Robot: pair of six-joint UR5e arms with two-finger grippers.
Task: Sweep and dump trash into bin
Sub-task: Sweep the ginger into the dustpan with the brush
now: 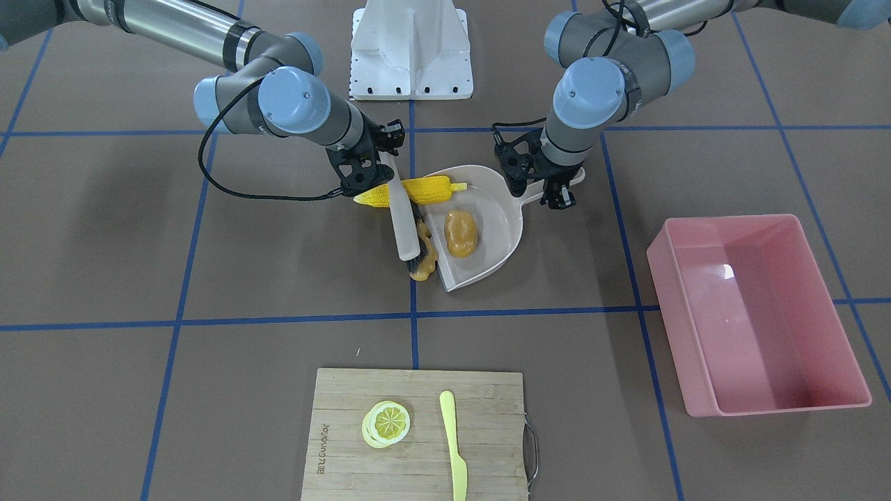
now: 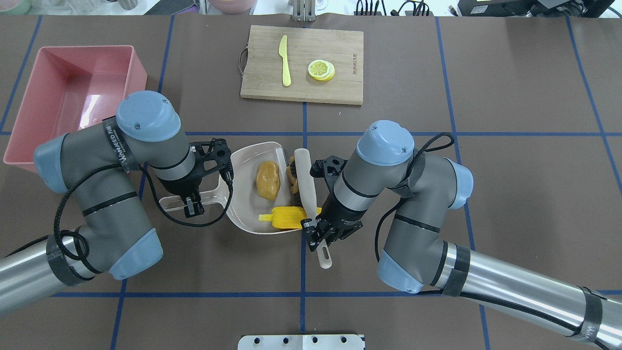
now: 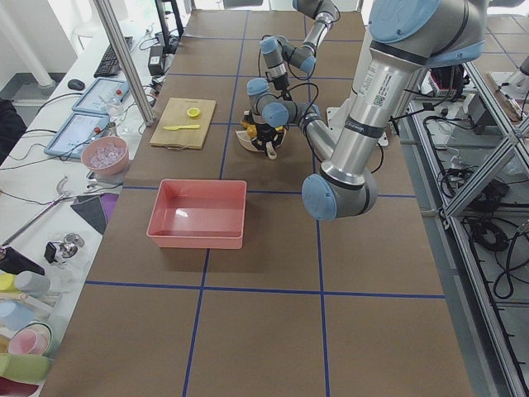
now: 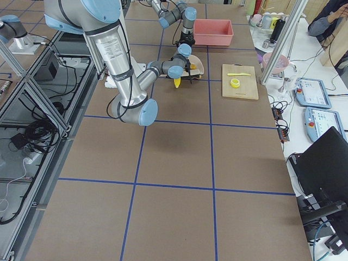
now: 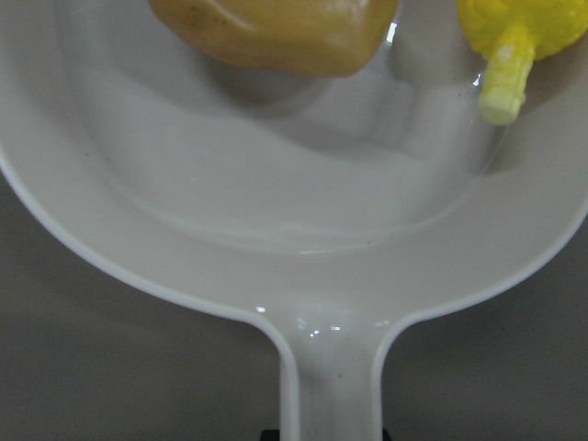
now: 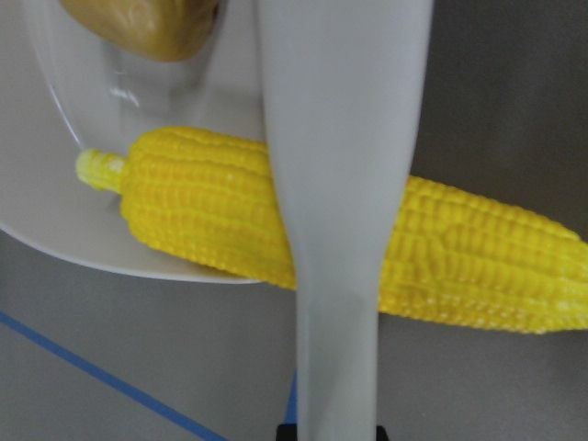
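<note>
The left gripper point(image 2: 193, 206) pinched the handle of the dustpan point(image 1: 487, 202), and the right gripper point(image 2: 320, 236) clamped the handle of the brush point(image 1: 402, 223). The potato point(image 1: 461, 233) lay inside the pan. The corn cob point(image 1: 424, 189) lay across its rim, half in, under the brush handle. The ginger root point(image 1: 426, 263) sat at the pan's mouth against the bristles. The pink bin point(image 1: 759, 334) stood well apart on the left arm's side.

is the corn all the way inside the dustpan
No, the corn lies across the open edge of the dustpan, with its pointed end out over the table.
</note>
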